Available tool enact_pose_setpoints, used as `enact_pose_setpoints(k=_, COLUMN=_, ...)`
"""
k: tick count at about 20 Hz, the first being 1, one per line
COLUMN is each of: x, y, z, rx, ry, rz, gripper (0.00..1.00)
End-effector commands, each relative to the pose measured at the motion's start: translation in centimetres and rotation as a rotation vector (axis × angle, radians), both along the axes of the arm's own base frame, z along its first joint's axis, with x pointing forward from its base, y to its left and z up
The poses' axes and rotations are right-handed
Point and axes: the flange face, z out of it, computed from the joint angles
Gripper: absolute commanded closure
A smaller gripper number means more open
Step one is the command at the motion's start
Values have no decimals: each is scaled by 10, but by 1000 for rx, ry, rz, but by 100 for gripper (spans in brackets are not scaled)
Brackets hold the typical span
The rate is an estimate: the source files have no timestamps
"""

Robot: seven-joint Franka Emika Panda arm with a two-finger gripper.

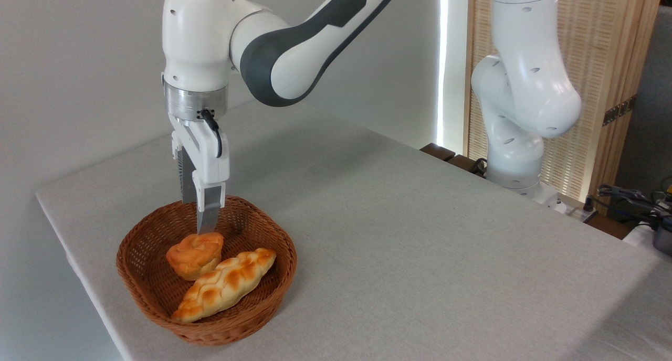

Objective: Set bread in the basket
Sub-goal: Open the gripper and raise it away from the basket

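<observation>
The bread (pixel 195 254), a small orange-golden bun, lies tilted inside the reddish-brown wicker basket (pixel 131 256), on its left side. It leans against a long braided loaf. My gripper (pixel 202 219) hangs straight down just above the bun. The near fingertip (pixel 208 225) reaches the bun's top edge, and the far finger stands behind it and higher. The fingers stand apart and nothing is held between them.
A braided golden loaf (pixel 226 285) lies across the basket's front right. The basket sits near the table's front left corner, close to the table edge (pixel 79 277). A second white robot arm (pixel 520 98) stands at the far right, with cables (pixel 630 195) beyond it.
</observation>
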Motion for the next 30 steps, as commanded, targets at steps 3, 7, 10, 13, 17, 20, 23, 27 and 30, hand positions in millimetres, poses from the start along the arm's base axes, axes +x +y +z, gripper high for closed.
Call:
enact_pose_setpoints(k=3, x=-15, y=23, z=60, rx=-41, ry=-28, rz=21, gripper=0)
enact_pose_setpoints(k=7, x=-23, y=56, z=103, rx=-8, ry=124, rz=25, gripper=0)
enact_pose_setpoints(k=10, x=-30, y=94, z=126, rx=4, ry=225, rz=63, gripper=0)
enact_pose_setpoints(k=13, x=-33, y=118, z=139, rx=102, ry=225, rz=133, gripper=0)
enact_pose_setpoints(k=17, x=-37, y=126, z=151, rx=153, ry=245, rz=172, gripper=0)
enact_pose_setpoints(k=20, x=-33, y=127, z=158, rx=158, ry=259, rz=164, gripper=0)
enact_pose_setpoints(k=23, x=-33, y=128, z=158, rx=157, ry=262, rz=161, gripper=0)
enact_pose_setpoints(k=27, x=-29, y=128, z=159, rx=152, ry=238, rz=164, gripper=0)
enact_pose_setpoints(k=30, x=-28, y=128, z=159, rx=152, ry=230, rz=165, gripper=0)
